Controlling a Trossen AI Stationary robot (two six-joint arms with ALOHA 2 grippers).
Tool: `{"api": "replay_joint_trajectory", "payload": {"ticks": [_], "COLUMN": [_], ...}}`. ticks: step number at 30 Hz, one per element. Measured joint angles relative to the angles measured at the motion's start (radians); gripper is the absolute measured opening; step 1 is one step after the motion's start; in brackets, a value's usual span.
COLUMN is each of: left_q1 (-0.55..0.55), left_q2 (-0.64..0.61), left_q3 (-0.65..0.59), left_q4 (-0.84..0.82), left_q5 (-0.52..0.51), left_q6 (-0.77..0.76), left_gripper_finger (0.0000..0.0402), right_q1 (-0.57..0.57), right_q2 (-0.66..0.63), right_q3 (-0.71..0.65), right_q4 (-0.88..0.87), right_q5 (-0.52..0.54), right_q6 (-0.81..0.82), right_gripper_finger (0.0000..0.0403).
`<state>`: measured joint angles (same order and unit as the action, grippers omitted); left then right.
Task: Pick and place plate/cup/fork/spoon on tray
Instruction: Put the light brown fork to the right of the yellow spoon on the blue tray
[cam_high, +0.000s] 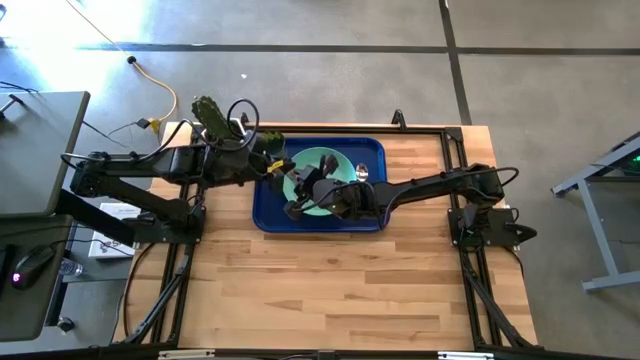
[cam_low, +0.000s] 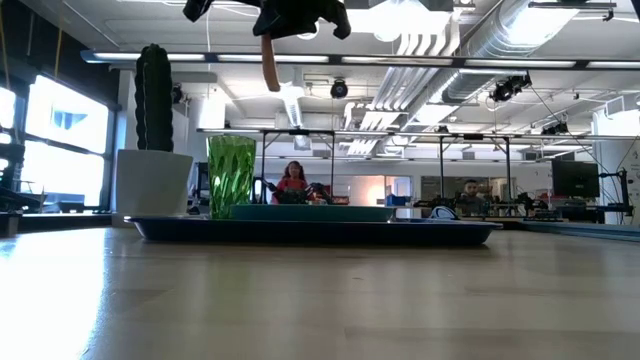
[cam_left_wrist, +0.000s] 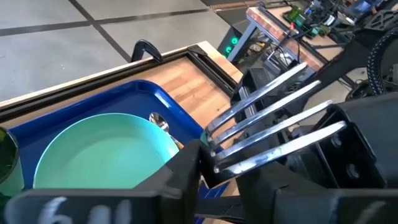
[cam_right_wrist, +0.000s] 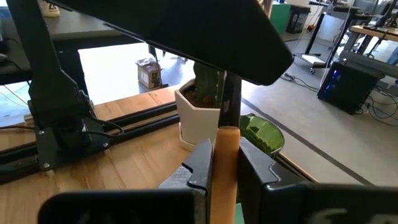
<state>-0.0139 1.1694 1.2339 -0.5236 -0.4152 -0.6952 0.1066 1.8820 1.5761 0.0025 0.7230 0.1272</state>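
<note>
1 plate (cam_high: 318, 172), 1 cup (cam_low: 231, 177), 1 tray (cam_high: 368, 150)

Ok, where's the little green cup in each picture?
High view: the cup is at the tray's far-left corner, partly hidden.
Low view: the cup stands upright on the tray's left end.
Left wrist view: a dark green sliver beside the plate.
Right wrist view: the cup sits beside the white pot.
Landmark: the cactus, near it except in left wrist view.

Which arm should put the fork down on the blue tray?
Probably the right: the right gripper grips the pinkish-orange handle of the silver-tined fork, hanging above the large dark blue rectangular tray.
</note>
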Motion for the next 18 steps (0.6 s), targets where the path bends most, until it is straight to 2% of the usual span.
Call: {"api": "replay_joint_trajectory", "payload": {"ticks": [7, 14, 18], "left_q1": [0.0, 0.0, 0.0], "left_q2": [-0.005, -0.017, -0.019], "left_q3": [0.0, 0.0, 0.0], "left_q4": [-0.001, -0.006, -0.003], "left_q5": [0.039, 0.068, 0.035], "left_q6": [0.008, 0.008, 0.008], "left_gripper_finger": [0.0118, 0.0116, 0.0115], "right_q1": [0.006, 0.006, 0.006], "right_q2": [-0.005, -0.05, -0.073], "right_q3": [0.0, 0.0, 0.0], "right_q4": [-0.021, -0.067, -0.083], "right_q5": [-0.001, 0.002, 0.002], "right_q6": [0.007, 0.052, 0.049], "right_gripper_finger": [0.0025, 0.0025, 0.0025]}}
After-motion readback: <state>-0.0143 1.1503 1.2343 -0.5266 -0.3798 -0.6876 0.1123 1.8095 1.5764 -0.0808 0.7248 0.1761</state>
